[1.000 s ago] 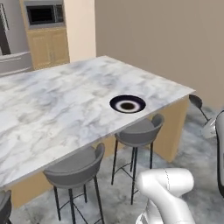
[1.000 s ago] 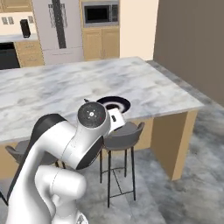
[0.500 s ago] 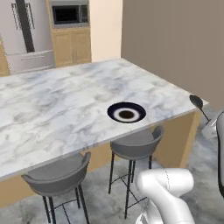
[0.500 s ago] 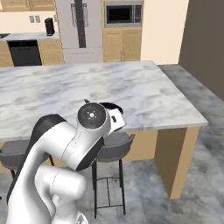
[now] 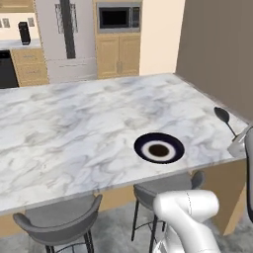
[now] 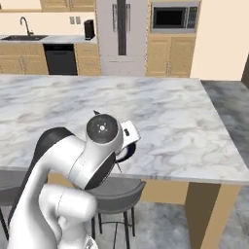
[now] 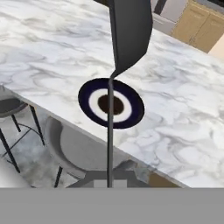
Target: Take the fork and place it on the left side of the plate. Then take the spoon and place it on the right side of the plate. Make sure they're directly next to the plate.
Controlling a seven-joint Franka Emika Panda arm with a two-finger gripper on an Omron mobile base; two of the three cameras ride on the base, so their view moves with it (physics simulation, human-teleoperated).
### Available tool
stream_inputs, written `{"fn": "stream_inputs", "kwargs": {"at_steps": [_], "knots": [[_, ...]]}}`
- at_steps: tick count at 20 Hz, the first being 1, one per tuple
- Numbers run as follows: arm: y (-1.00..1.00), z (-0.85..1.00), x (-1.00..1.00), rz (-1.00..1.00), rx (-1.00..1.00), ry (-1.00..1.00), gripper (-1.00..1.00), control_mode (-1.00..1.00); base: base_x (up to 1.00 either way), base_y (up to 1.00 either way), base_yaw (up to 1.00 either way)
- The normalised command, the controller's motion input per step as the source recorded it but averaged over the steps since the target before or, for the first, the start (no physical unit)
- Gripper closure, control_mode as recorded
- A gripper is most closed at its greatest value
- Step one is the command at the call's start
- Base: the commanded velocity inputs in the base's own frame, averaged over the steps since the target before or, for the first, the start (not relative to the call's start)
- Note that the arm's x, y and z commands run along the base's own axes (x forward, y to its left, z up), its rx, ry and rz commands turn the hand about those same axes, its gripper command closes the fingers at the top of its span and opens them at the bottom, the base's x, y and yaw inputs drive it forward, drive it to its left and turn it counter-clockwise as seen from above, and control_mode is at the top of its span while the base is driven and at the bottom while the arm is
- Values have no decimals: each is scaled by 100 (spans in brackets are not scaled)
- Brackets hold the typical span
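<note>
The whole picture has swung since a second ago. That is the base driving, not the things moving: the long white-and-grey marble island counter [image 5: 74, 128] now lies more squarely across the left base view, with the refrigerator and microwave straight behind it. The small round plate with a black rim, pale ring and dark centre [image 5: 159, 147] sits where it did on the marble, near the front edge above a grey stool.

This likely means the robot is lining itself up on the plate for the second placement; the spoon is not yet set down.

The thin dark-grey metal spoon [image 5: 222, 115] is in the air near the counter's right end, well to the right of the plate. The two-finger gripper [image 7: 109, 181] is clamped shut on its handle. In the hand view the spoon's [image 7: 129, 35] long axis runs straight away from the fingers, the handle crossing in front of the plate [image 7: 85, 98], the bowl pointing out over the far marble.
</note>
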Motion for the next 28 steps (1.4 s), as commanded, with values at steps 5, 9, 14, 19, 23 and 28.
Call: {"fn": "stream_inputs", "kwargs": {"at_steps": [5,9,14,19,23,28], "knots": [[0,0,0,0,0,0,100,100,66,-46,23],[-30,-8,42,-1,2,24,100,-100,11,-9,1],[-42,-17,75,-18,4,51,100,-100,0,0,0],[-33,-32,57,-13,2,38,100,-100,0,0,0],[-8,-61,41,-6,3,20,100,-100,0,0,0],[0,-57,2,0,0,11,100,-100,0,0,0]]}}
